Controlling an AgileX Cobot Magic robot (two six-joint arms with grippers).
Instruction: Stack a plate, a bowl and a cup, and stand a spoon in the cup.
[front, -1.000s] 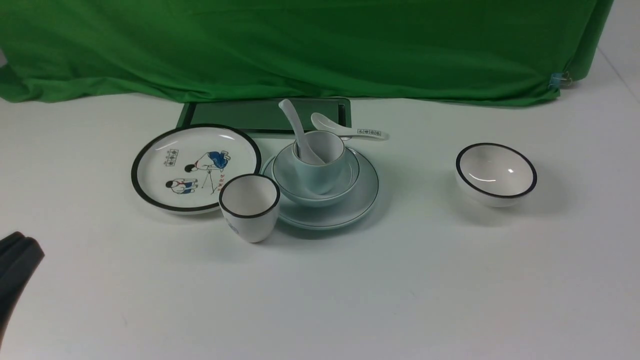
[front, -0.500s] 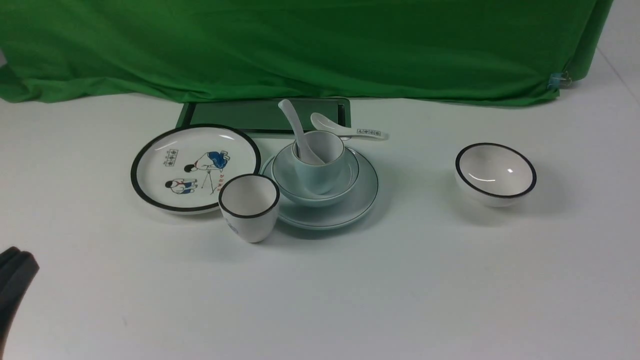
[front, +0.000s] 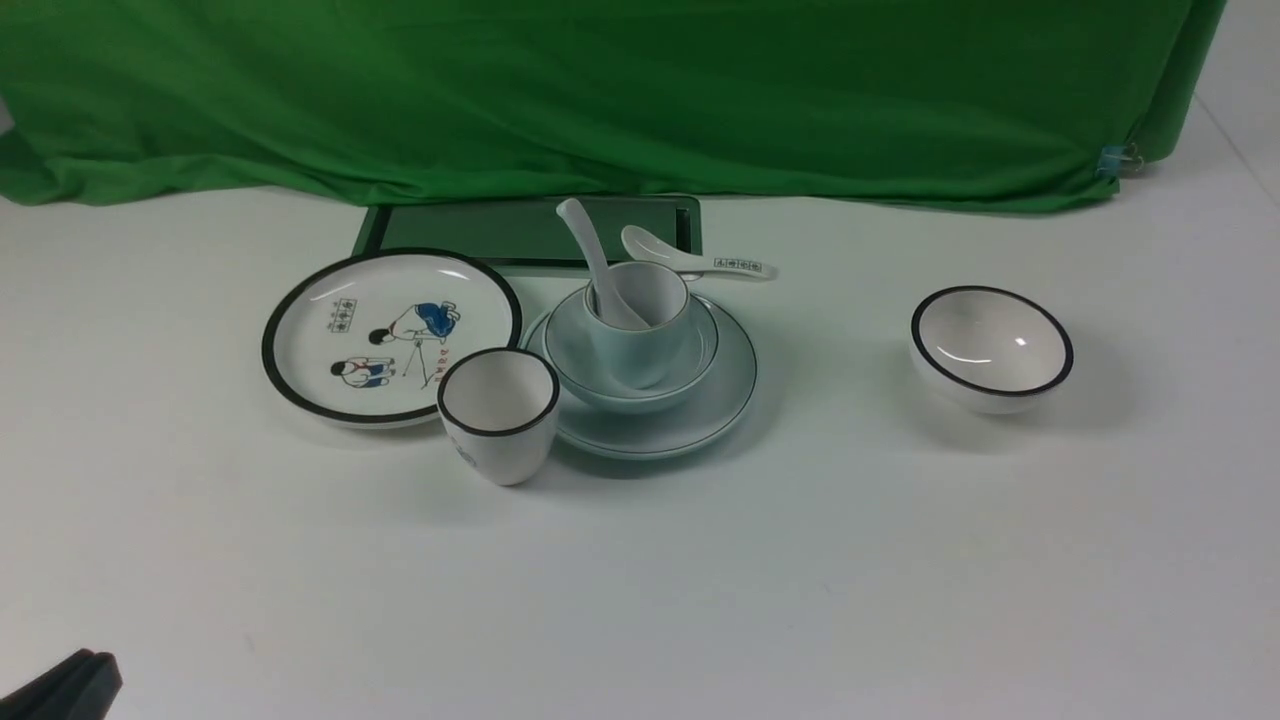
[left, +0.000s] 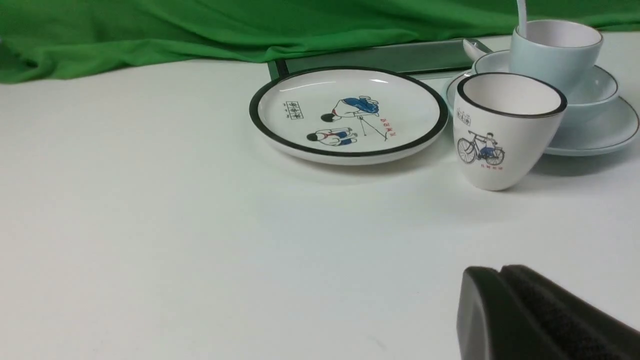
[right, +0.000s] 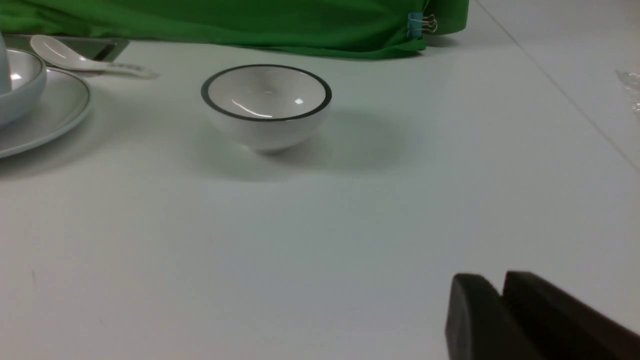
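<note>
The pale blue-green plate (front: 700, 410) lies at the table's middle. The pale blue-green bowl (front: 590, 375) sits on it and the pale blue-green cup (front: 640, 340) stands in the bowl. The plain white spoon (front: 590, 255) stands in the cup, handle leaning up and left. The stack also shows in the left wrist view, with the cup (left: 552, 55) on top. My left gripper (front: 85, 670) is shut and empty at the near left corner, far from the stack; it also shows in the left wrist view (left: 500, 272). My right gripper (right: 500, 280) is part open and empty, out of the front view.
A white black-rimmed plate with cartoon figures (front: 392, 335) lies left of the stack. A white black-rimmed cup (front: 498, 415) stands in front of it. A white black-rimmed bowl (front: 990, 348) sits at the right. A printed spoon (front: 700, 260) and a dark tray (front: 480, 230) lie behind, before the green cloth.
My left gripper has drawn back toward the near left corner of the front view. The dishes have not moved.
</note>
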